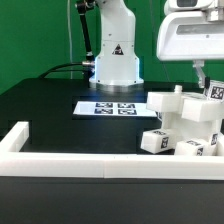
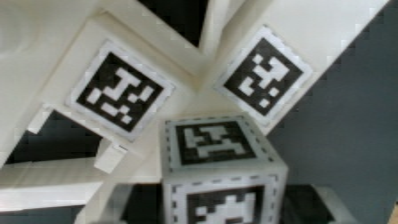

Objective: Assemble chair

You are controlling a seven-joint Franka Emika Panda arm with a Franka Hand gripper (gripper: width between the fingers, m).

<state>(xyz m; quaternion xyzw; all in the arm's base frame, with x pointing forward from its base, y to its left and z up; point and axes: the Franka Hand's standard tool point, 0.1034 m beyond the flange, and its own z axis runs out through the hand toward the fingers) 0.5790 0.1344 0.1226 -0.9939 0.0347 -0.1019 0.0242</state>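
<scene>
Chair (image 1: 185, 125): chunky matte-white blocks w/ small b/w square tags, clustered lower right of the exterior frame on the black desk (image 1: 50, 110). Wrist view: four tagged faces close up. Tool (image 1: 201, 80) hangs just above the cluster; fingers part open, closed on a block. White rail (image 1: 20, 140) runs along the lower frame edge. Marker board (image 1: 110, 107) at center, w/ open desk toward frame left.

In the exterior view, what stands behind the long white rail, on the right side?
White chair pieces with square tags stand clustered there, and the end effector hangs close above them. The rail covers their lowest parts, so how they rest is hidden.
</scene>
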